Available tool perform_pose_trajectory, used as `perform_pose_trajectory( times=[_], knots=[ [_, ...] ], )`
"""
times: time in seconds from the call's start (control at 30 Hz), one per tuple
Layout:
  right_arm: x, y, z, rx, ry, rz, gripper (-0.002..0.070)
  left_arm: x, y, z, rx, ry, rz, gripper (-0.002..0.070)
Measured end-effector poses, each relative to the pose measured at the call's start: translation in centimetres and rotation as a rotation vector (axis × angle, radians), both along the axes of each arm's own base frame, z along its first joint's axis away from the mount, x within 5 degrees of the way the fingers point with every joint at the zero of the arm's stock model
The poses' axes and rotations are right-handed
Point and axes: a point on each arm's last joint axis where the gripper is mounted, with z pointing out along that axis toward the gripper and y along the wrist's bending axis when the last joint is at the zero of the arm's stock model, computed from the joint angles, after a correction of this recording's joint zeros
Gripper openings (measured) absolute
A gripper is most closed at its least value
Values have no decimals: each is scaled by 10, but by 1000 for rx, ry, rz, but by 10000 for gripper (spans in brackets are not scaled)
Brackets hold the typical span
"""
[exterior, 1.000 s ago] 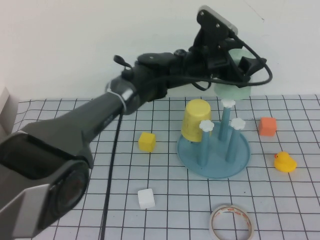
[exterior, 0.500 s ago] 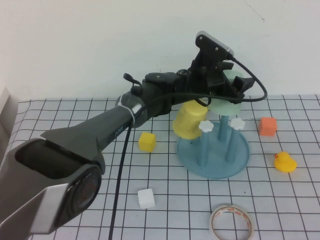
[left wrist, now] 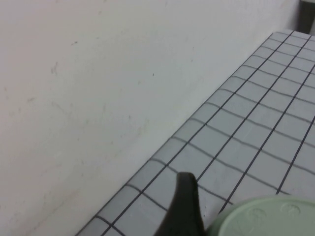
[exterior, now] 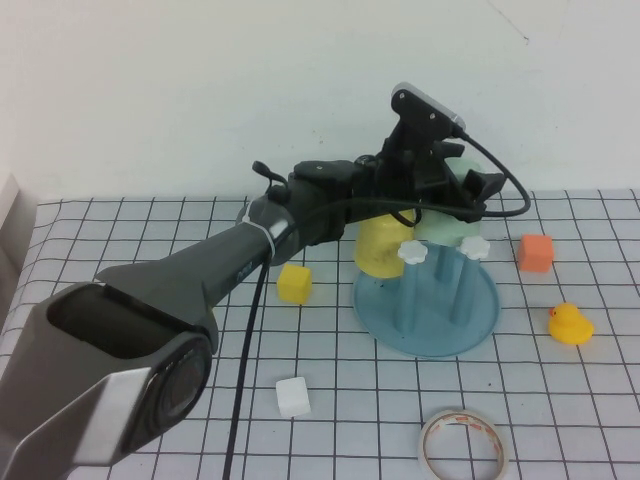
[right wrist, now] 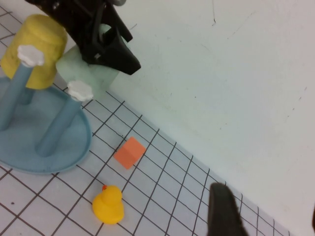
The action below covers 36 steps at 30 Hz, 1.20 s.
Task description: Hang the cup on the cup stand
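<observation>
One arm works here: my left gripper (exterior: 455, 195) is out over the far side of the cup stand (exterior: 428, 313), fingers open around the cup (exterior: 445, 228), which sits upside down on the rear peg area, mostly hidden behind the gripper body. From the left wrist view I only see a dark fingertip (left wrist: 184, 206) touching the cup's pale green base (left wrist: 261, 216), with the gridded table (left wrist: 256, 123) and wall beyond. Just beside the cup, on the stand's left rear peg, hangs the yellow cup (exterior: 385, 245), inverted. Two pegs (exterior: 412, 285) with white flower caps stand free at the front of the stand. Right of the stand I see an orange cube (exterior: 536, 252), and nearer me on that side a yellow duck (exterior: 570, 325). Left of the stand sits a yellow cube (exterior: 294, 283); a white cube (exterior: 292, 396) lies further toward me, and a tape roll (exterior: 462, 447) lies in front of the stand. My right gripper (right wrist: 261, 211) hangs off to the stand's right, above the table, jaws apart and holding nothing.
</observation>
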Motion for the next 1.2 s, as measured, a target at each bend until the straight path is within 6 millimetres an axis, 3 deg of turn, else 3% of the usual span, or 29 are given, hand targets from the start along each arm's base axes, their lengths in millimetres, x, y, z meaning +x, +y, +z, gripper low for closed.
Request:
perform_pose_trajectory(
  times=[0.07, 0.2, 0.4, 0.53, 0.7, 0.77, 0.87, 1.0, 1.2],
  knots=[
    [0, 0, 0, 0, 0, 0, 366, 0, 0, 3, -9, -1, -3, 550],
    [0, 0, 0, 0, 0, 0, 366, 0, -1, 9, -28, -4, -7, 663],
    [0, 0, 0, 0, 0, 0, 366, -3, 1, 35, -73, -6, -1, 670],
    [0, 0, 0, 0, 0, 0, 366, -9, 5, 69, -117, -16, -3, 523],
    [0, 2, 0, 8, 0, 23, 366, -22, 37, 141, -126, -90, -46, 176],
    [0, 4, 0, 15, -1, 47, 366, -30, 54, 170, -111, -129, -77, 74],
    [-1, 10, 1, 54, 1, 106, 366, -50, 83, 215, -59, -187, -112, 22],
    [-4, 20, 2, 120, 7, 201, 366, -79, 120, 265, 63, -273, -87, 5],
    [-8, 32, 3, 170, 12, 330, 366, -131, 167, 327, 358, -471, 106, 0]
  ],
)
